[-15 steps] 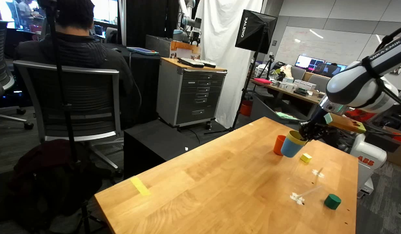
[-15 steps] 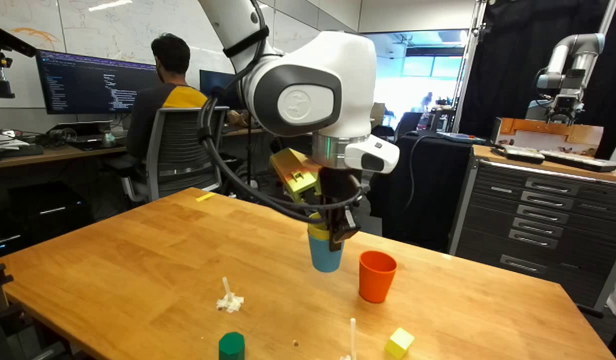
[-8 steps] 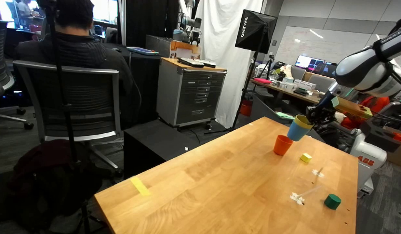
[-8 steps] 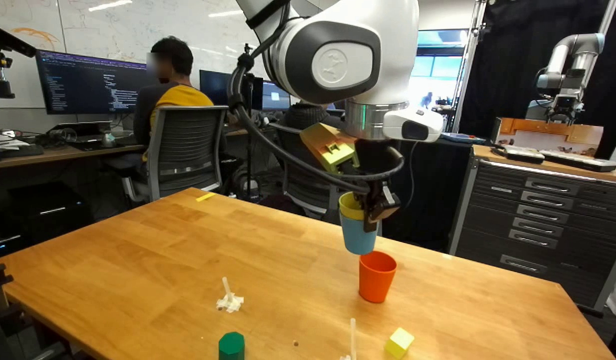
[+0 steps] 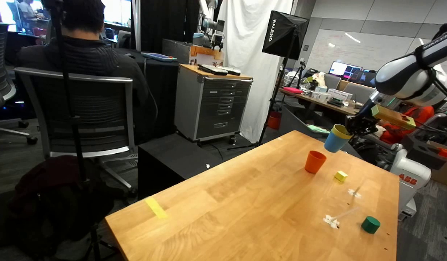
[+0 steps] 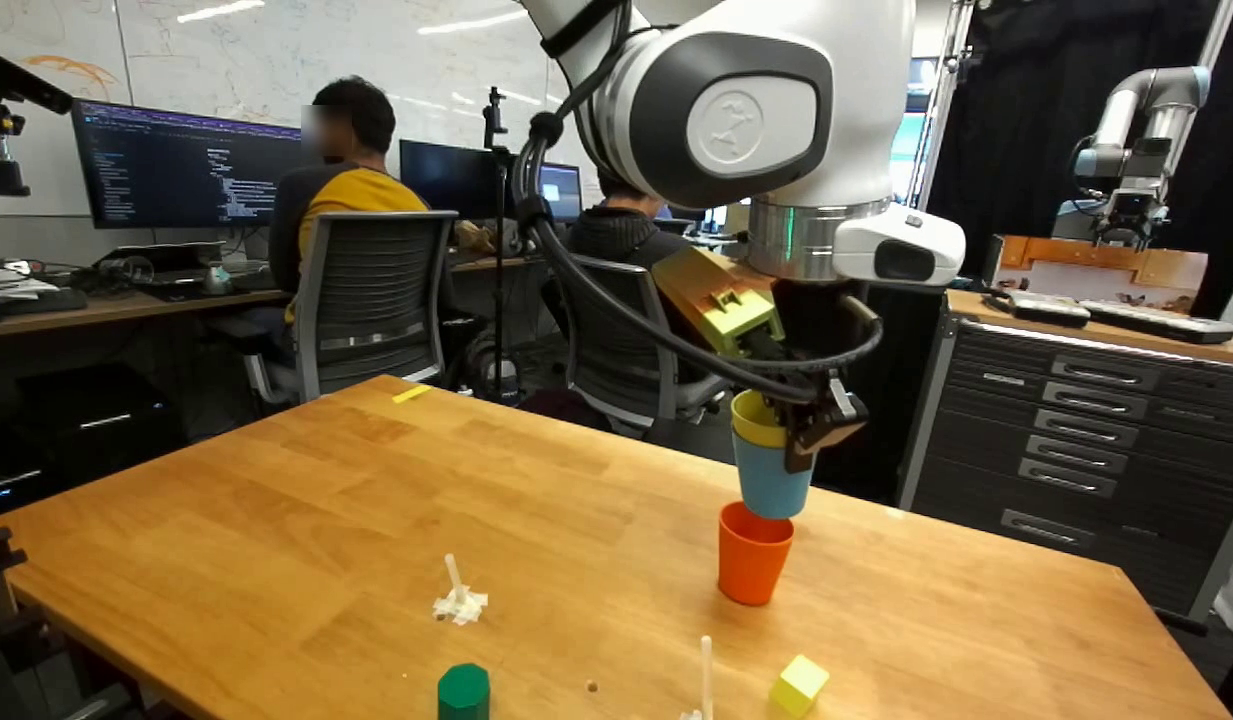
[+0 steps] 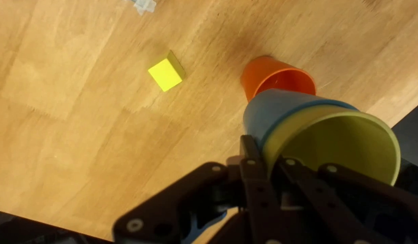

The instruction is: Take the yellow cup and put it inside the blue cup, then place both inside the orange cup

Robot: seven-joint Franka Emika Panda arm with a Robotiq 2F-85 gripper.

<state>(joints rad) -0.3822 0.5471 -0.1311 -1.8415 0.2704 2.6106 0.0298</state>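
The yellow cup (image 7: 351, 144) is seated inside the blue cup (image 6: 771, 485); above the blue rim, its upper band is seen in both exterior views. In the wrist view, its hollow can be looked into. The two cups are held together in the air by the fingers (image 7: 249, 147): one is placed inside the yellow cup, the other is laid against the outer side of the blue cup, so both walls are pinched between them. In an exterior view, the orange cup (image 5: 314, 163) is shown upright on the worktop (image 5: 230, 210), and a narrow gap is seen between it and the blue cup. In the wrist view, its mouth is partly covered by the blue cup; therefore only a portion of its inside can be observed. Near the orange cup, a yellow cube (image 5: 341, 176) is placed on the worktop, and a green block (image 5: 371, 225) is located well apart from the cups.
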